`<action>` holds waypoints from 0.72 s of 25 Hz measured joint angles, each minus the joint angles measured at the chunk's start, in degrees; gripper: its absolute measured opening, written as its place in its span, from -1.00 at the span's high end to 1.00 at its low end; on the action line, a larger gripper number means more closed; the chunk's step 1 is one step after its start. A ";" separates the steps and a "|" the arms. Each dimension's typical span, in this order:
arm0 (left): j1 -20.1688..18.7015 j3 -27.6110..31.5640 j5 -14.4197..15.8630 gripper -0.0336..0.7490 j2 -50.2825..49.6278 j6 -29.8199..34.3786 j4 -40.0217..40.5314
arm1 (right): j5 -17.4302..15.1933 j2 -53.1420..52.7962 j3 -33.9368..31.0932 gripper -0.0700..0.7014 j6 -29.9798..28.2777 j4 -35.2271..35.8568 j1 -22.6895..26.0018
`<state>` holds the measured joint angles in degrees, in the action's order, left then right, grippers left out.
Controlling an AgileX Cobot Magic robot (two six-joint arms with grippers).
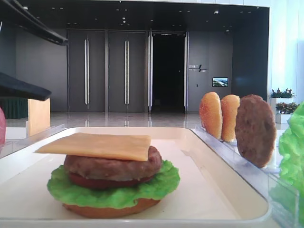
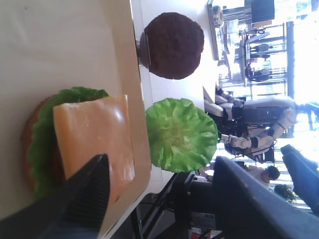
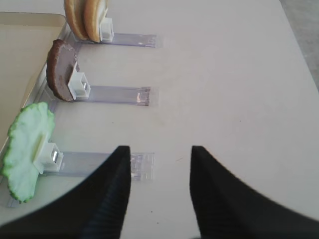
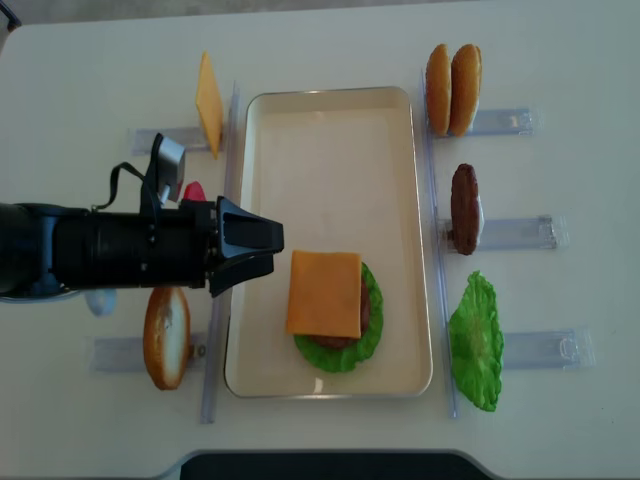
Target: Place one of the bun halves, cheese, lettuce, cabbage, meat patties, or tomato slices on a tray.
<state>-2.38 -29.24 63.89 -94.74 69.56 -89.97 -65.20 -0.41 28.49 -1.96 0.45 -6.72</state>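
On the cream tray [image 4: 330, 120] sits a stack: bun half [image 1: 109, 209] at the bottom, then lettuce [image 1: 114, 189], a tomato slice [image 1: 97, 182], a meat patty [image 1: 114, 166] and a square cheese slice [image 4: 324, 293] lying flat on top. My left gripper [image 4: 275, 248] hovers open just left of the cheese, over the tray's left rim, with nothing between its fingers. In the left wrist view one finger [image 2: 87, 191] overlaps the cheese [image 2: 92, 129]. My right gripper [image 3: 160, 149] stands open over bare table beside a clear rack. No cabbage shows.
Clear racks flank the tray. On the right stand two bun halves [image 4: 452, 88], a patty [image 4: 463, 208] and a lettuce leaf [image 4: 476, 340]. On the left are a cheese slice [image 4: 208, 100], a bun half [image 4: 166, 336] and a red slice [image 4: 193, 190] partly behind my left arm.
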 joint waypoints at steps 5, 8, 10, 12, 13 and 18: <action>0.10 0.00 0.05 -0.34 3.66 -1.55 0.39 | 0.00 0.00 0.00 0.03 0.00 0.00 0.00; 0.10 -0.13 0.06 -0.34 6.30 -3.65 1.66 | 0.00 0.00 0.00 0.03 0.00 0.00 0.00; 0.10 -1.39 -0.20 -0.33 8.29 -6.67 4.92 | 0.00 0.00 0.00 0.03 0.00 0.00 0.00; 0.10 -3.76 -1.39 -0.28 10.22 -11.71 10.04 | 0.00 0.00 0.00 0.03 0.00 0.00 0.00; 0.10 -5.47 -2.25 -0.26 11.25 -14.44 13.43 | 0.00 0.00 0.00 0.03 0.00 0.00 0.00; 0.10 -16.25 -3.00 -0.22 14.09 -34.00 33.44 | 0.00 0.00 0.00 0.03 0.00 0.00 0.00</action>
<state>-2.28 -45.49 60.89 -80.65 35.55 -56.52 -65.20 -0.41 28.49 -1.96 0.45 -6.72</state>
